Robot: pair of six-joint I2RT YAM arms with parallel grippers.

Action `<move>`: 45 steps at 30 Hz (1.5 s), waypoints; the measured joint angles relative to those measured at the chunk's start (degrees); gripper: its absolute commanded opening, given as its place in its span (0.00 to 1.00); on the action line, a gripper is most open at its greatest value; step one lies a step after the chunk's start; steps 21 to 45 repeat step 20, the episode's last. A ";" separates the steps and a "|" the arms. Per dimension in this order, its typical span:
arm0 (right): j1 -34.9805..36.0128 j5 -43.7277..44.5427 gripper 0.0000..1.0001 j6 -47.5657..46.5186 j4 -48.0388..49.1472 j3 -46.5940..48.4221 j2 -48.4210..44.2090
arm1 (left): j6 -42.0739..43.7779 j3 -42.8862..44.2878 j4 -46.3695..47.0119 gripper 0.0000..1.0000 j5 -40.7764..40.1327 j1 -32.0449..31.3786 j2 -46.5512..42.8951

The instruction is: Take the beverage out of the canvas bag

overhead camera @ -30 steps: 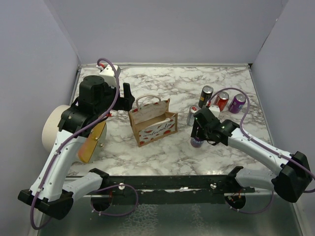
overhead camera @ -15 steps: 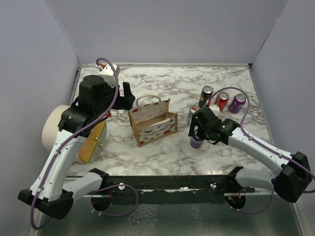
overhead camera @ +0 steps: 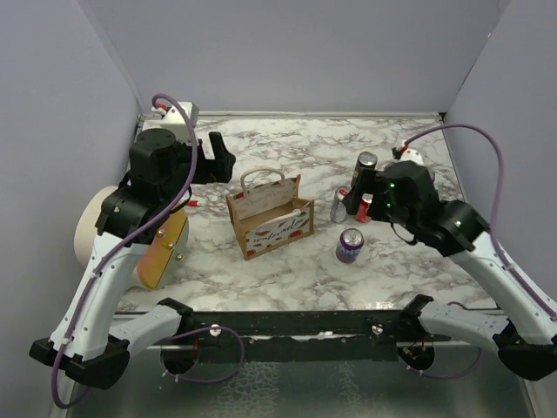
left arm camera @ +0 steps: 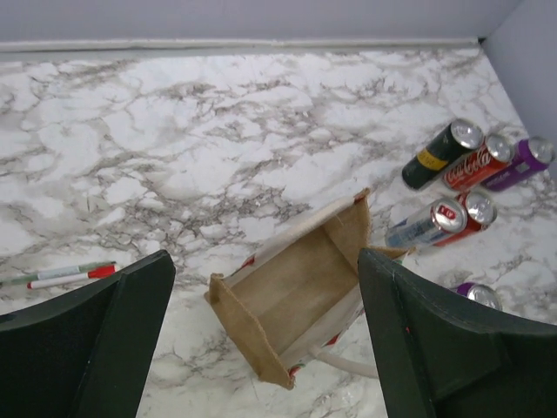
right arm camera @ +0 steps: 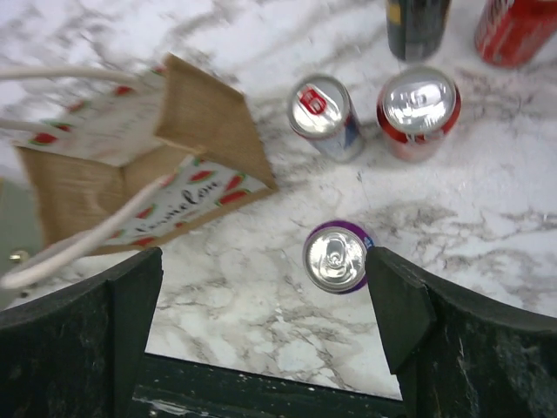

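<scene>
The canvas bag [overhead camera: 270,214] stands upright mid-table, brown with white handles and a printed band. Its inside [left arm camera: 296,292] shows bare brown walls and floor from above. A purple beverage can [overhead camera: 350,246] stands alone on the marble to the bag's right, also seen top-down [right arm camera: 335,257]. My right gripper [overhead camera: 365,198] hangs open above and behind that can, clear of it, with the can near the right finger [right arm camera: 409,331] in the wrist view. My left gripper [overhead camera: 218,164] hovers open behind and left of the bag, holding nothing.
More cans stand at the back right: a dark one [right arm camera: 418,26], a red cola one [right arm camera: 513,30], a silver-blue one [right arm camera: 324,113], a red one [right arm camera: 418,100] and a second purple one [left arm camera: 515,164]. A cream cylinder [overhead camera: 91,222] with an orange disc [overhead camera: 165,248] lies left. A pen [left arm camera: 61,276] lies nearby.
My right gripper opened, let go of the purple can on the table, then rose and drew back toward the can cluster. The left gripper lifted slightly and opened a little wider.
</scene>
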 measured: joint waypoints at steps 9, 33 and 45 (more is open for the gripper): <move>0.00 -0.09 0.99 -8.24 -3.82 23.78 -5.11 | -0.37 2.78 4.11 0.99 -8.04 0.00 -4.31; 0.00 -0.07 1.00 -10.80 -5.81 36.87 -2.89 | 0.09 5.49 5.18 0.99 -13.46 0.00 -5.88; 0.00 -0.07 1.00 -10.80 -5.81 36.87 -2.89 | 0.09 5.49 5.18 0.99 -13.46 0.00 -5.88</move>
